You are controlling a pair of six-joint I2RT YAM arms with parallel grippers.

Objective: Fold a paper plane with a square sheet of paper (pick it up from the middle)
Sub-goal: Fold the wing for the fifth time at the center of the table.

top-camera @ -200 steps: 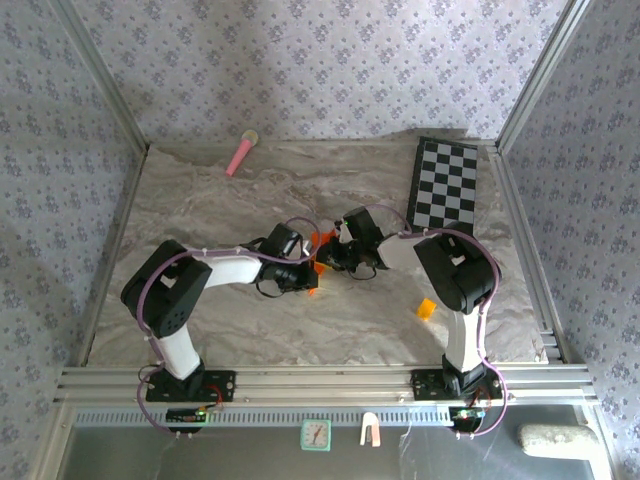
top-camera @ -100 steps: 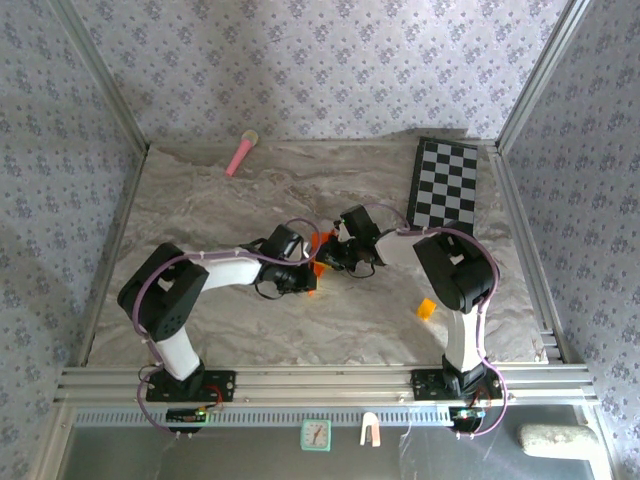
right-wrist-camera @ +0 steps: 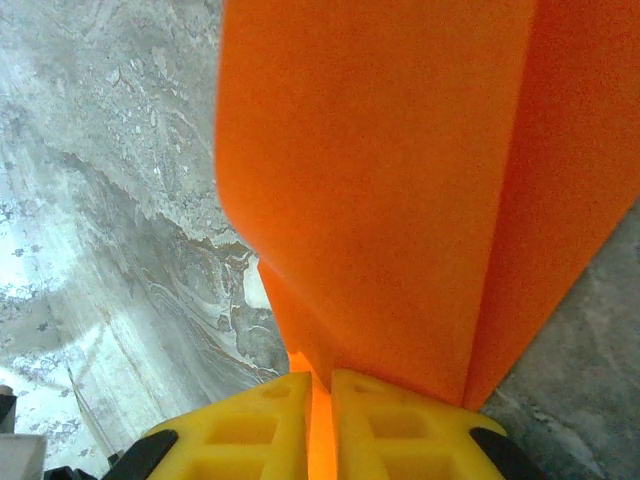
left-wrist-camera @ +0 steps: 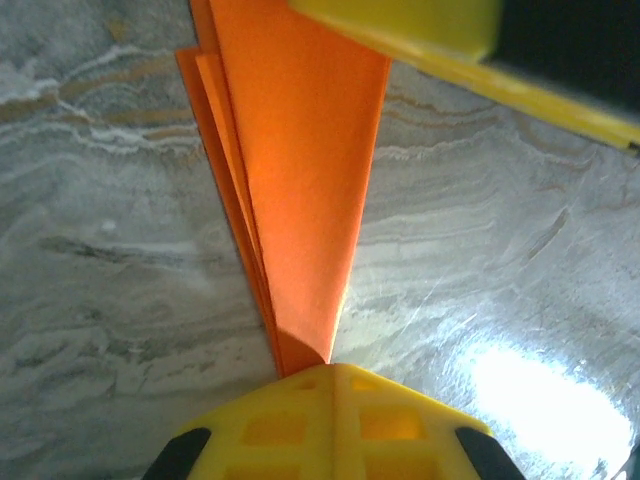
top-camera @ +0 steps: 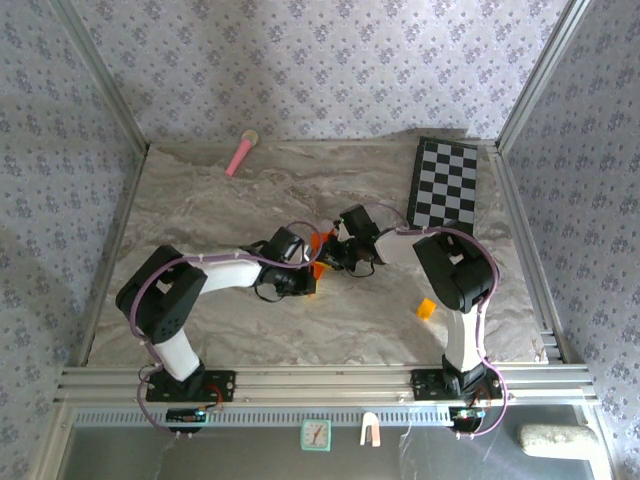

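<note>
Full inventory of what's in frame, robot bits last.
folded paper: 1, bright orange, table centre, held between both arms
block: 1, small, yellow-orange, right side of table
stick: 1, pink, far left of table
checkerboard: 1, black and white, far right corner
table: 1, grey marble pattern
clock-like gadget: 1, teal, front ledge
pale lump: 1, off-white, front ledge, right
left arm: 1, black and white
right arm: 1, black and white
left fingers: yellow, shut on folded paper
right fingers: yellow, shut on folded paper
</note>
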